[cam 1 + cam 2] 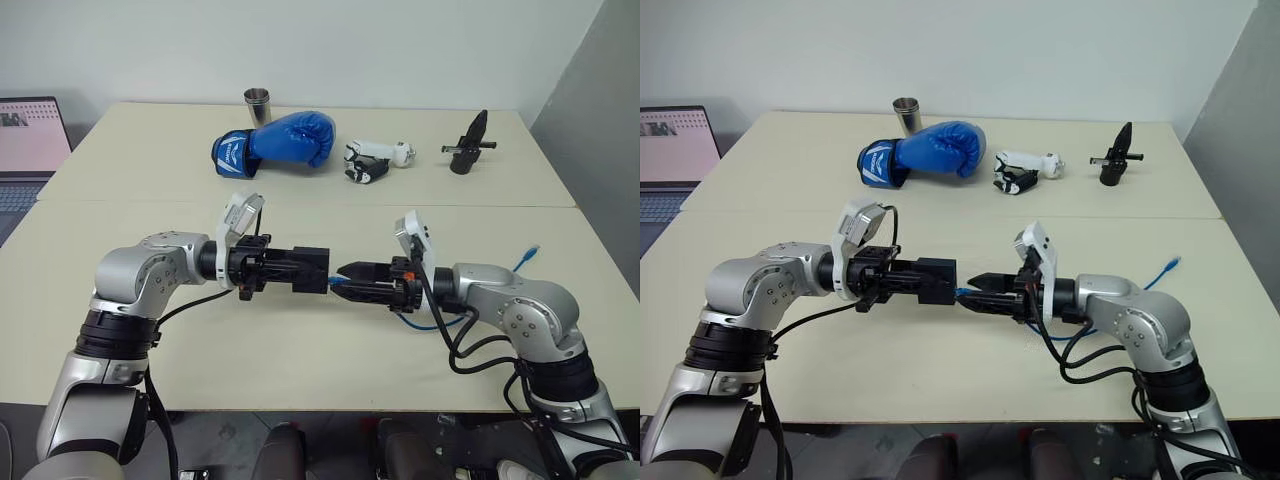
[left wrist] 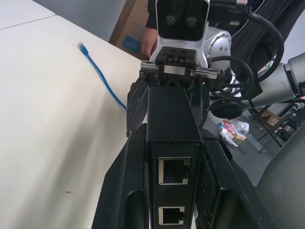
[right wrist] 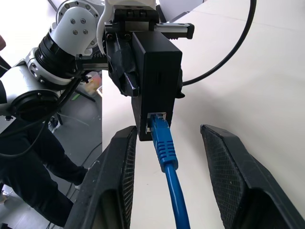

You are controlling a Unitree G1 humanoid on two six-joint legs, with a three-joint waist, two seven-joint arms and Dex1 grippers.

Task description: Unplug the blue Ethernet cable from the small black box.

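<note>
Pulling the plug (image 3: 162, 136) straight out along the port's own line looks like the way to do this step well, since it sits seated in a port on the box (image 3: 157, 81) edge that faces the right gripper (image 3: 167, 176). That gripper's 2 fingers (image 3: 116, 181) stand spread on either side of the cable (image 3: 174, 191), touching neither it nor the plug, so I judge they should first advance until the pads flank the ribbed boot, close firmly there and, if the latch tab needs pressing, bear on it before drawing back; a grip further down the cord would likely only stretch it. The left gripper (image 1: 270, 268) is pinching the box between its fingers, holding it in the air above the surface (image 1: 320, 340) with the free edge turned toward the other arm; the left wrist view shows 2 empty ports on the near edge. It should hold steady and resist the pull, or the box may slip. Both forearms lie about level and point at each other across the robot's front, the left reaching rightward, the right reaching leftward, tips nearly meeting at the box. Behind the right wrist the cable loops down and trails across the surface, its free end (image 1: 534, 247) lying near the right edge. At the far side lie a boxing glove (image 1: 275, 142), a cup (image 1: 257, 104) and a black clamp (image 1: 468, 145), well apart from the work.
</note>
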